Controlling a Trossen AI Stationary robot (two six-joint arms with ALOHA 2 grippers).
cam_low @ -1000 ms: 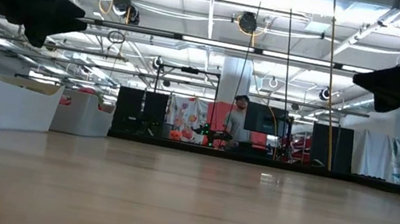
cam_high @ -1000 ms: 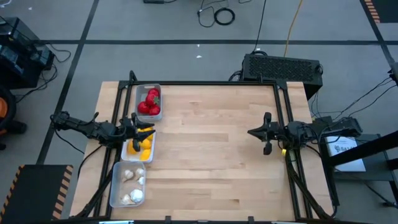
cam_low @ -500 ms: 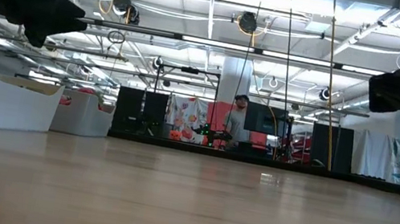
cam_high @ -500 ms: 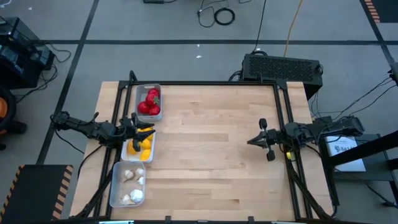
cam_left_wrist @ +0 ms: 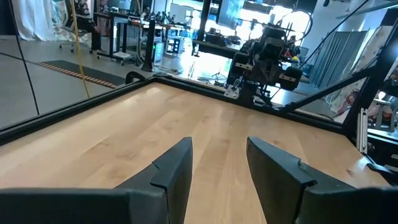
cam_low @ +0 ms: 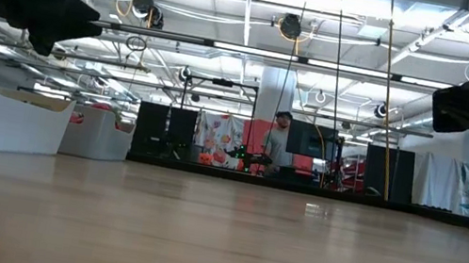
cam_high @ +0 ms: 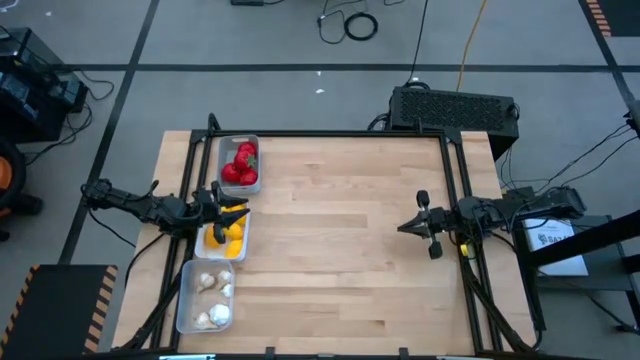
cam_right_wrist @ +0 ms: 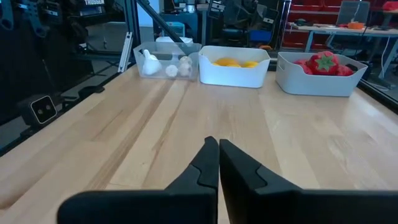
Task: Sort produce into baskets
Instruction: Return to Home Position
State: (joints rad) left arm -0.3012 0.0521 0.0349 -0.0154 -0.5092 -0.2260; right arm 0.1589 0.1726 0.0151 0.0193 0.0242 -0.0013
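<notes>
Three pale trays stand in a row along the table's left edge: one with red pieces, one with yellow-orange pieces, one with whitish bulbs. They also show in the right wrist view: bulbs, yellow, red. My left gripper hovers open and empty over the yellow tray; its fingers stand apart in the left wrist view. My right gripper is shut and empty above the table's right part; its fingertips meet in the right wrist view.
Bare wood lies between the trays and my right gripper. A black frame rail runs round the table. A dark box stands behind the far right corner. People show in the room beyond, in the low view.
My right gripper has turned about its wrist and shifted a little toward the table's near edge, then kept still. The left arm and the trays have not moved.
</notes>
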